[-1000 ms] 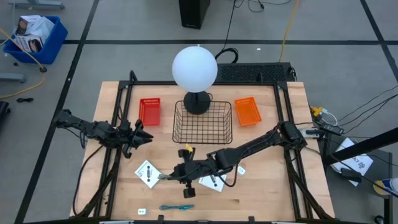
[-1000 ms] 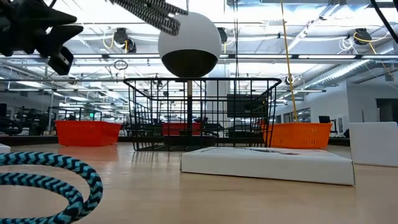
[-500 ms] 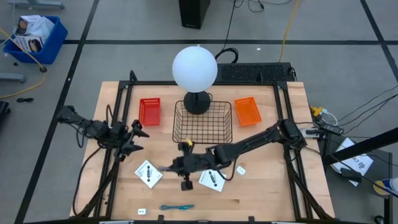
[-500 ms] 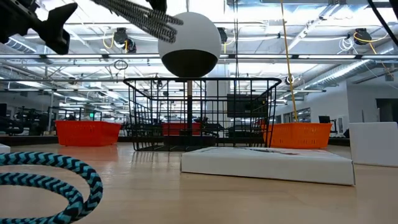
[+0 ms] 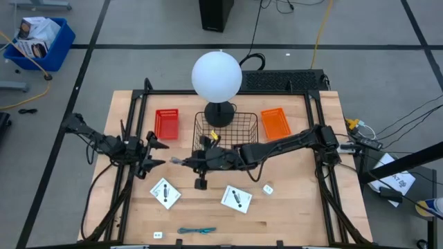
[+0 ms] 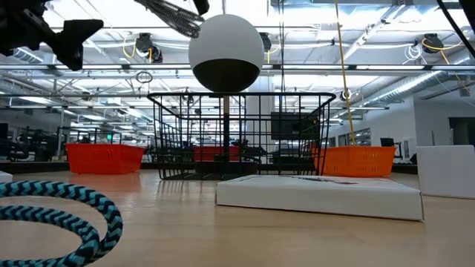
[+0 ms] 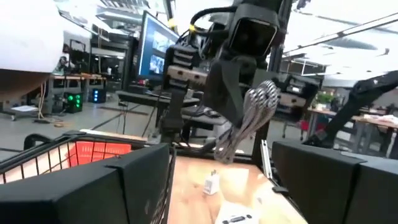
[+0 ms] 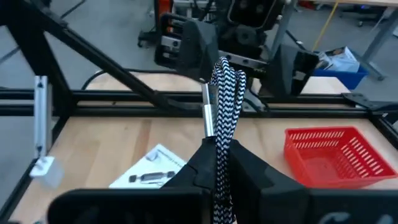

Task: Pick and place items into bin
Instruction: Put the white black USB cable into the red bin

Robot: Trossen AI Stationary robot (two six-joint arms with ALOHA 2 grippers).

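A black-and-white braided cord with a metal end is held above the table. 2 white square cards lie flat. A tiny white cube sits nearby. A blue braided cord, perhaps looped, lies at the table's front edge.

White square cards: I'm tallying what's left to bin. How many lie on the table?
2. One card lies at the front left, the other card at the front centre, both on the table. None seems hidden.

Low view, desk level:
- Blue-and-black braided cord, coiled, nearest, at left.
- Flat white box, mid-desk.
- White block, right edge.
- Black wire basket, centre.
- Red bin, left; orange bin, right.
- White globe lamp behind the basket.
- Dark end effector overhead, upper left.
- Black-and-white braided cord hanging in at the top.
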